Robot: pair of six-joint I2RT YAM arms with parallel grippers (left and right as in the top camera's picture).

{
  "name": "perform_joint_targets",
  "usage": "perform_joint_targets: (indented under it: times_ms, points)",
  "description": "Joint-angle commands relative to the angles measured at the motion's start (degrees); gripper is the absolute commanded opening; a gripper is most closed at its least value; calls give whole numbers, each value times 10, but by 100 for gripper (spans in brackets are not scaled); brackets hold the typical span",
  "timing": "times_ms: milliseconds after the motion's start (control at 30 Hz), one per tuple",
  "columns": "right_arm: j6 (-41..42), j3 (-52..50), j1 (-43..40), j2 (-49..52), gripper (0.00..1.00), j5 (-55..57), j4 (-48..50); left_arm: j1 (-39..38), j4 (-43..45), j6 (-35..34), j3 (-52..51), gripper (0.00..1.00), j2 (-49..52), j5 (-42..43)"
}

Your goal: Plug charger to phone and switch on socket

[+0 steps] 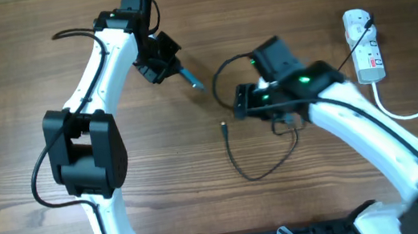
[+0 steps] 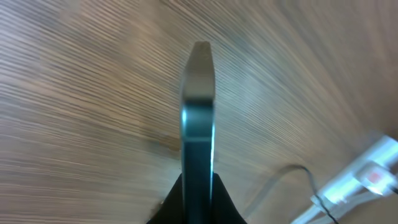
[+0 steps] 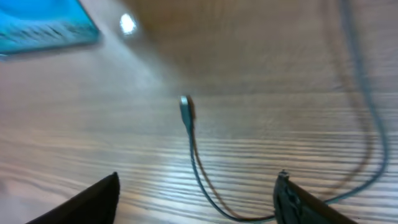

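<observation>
Two hazards. Left fingers [image 2: 225,211] clamped on the phone [image 2: 198,124], upper centre of the overhead view. Right fingers [image 3: 93,202] spread wide above the charger connector [image 3: 185,107], loose on the tabletop [image 1: 5,47]. Might pinch cable rather than plug, or skew at the port.

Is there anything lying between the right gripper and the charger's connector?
Nothing visible does. The charger's connector lies on bare table ahead of the open right gripper; only its own cable runs back between the fingers.
</observation>
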Motion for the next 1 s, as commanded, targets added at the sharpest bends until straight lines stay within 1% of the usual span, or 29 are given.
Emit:
perform_joint_targets:
  times_ms: [0, 33, 100, 233, 300, 500, 700, 833, 967]
  points:
    - [-15, -2, 33, 61, 62, -9, 2, 0, -21, 15, 0, 4, -1, -114]
    - [-15, -2, 38, 70, 58, -3, 2, 0, -24, 15, 0, 4, -1, -124]
    - [-15, -2, 52, 92, 56, 8, 7, 0, -29, 15, 0, 4, -1, -140]
    - [-17, -2, 80, 130, 45, 17, 31, 0, -30, 15, 0, 4, -1, -147]
    - [-17, -2, 96, 157, 34, 37, 51, 0, -32, 15, 0, 4, -1, -147]
    - [-23, -2, 101, 179, 29, 71, 67, 2, -38, 15, 0, 4, -1, -161]
    - [-48, -2, 110, 200, 29, 110, 82, 19, -43, 15, 0, 4, -1, -165]
    - [-47, -2, 112, 210, 24, 106, 101, 19, -45, 15, 0, 4, -1, -165]
    - [-47, -2, 112, 211, 24, 112, 121, 19, -45, 15, 0, 4, -1, -165]
